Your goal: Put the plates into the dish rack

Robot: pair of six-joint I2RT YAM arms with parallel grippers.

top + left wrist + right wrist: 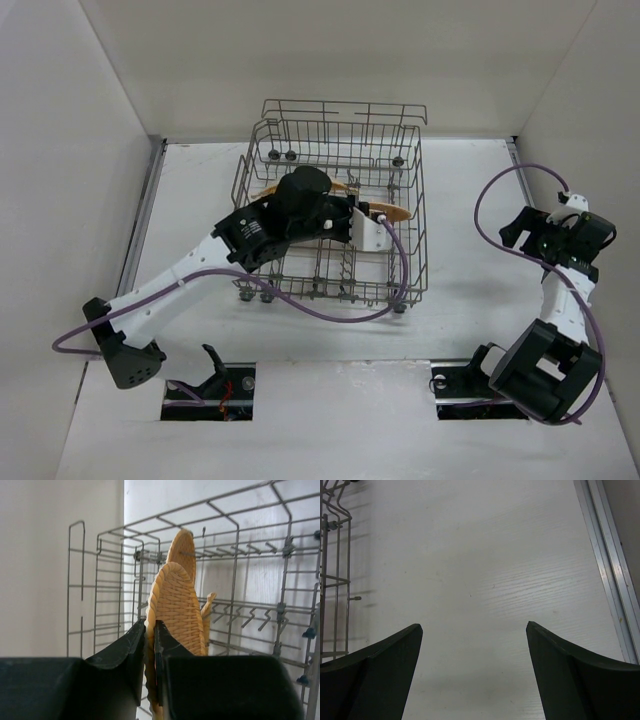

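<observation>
The left hand (150, 628) is clamped on the rim of a plate (175, 605). Its two dark fingers (127, 650) press together on the woven orange edge at the lower centre of the wrist view. That plate stands upright, edge toward the camera, inside the rack (345, 103). Just behind it and higher in the frame, a second plate (184, 547) also stands upright. A sliver of a third plate (208, 605) shows just to the right of the held one; whether these touch each other cannot be told.

From above, the rack sits in the middle of the table (480, 200). The left arm (180, 290) reaches from the lower left of the frame into the rack from above and hides most of the plates, so only orange edges show on either side of the wrist. A purple cable (350, 318) hangs from the wrist and curves along the rack's near side.

The right hand (473, 625) is at the right of the overhead frame, well apart from the rack. Its fingers are spread wide over the white table. A few rack wires show at the left edge of its wrist view.
</observation>
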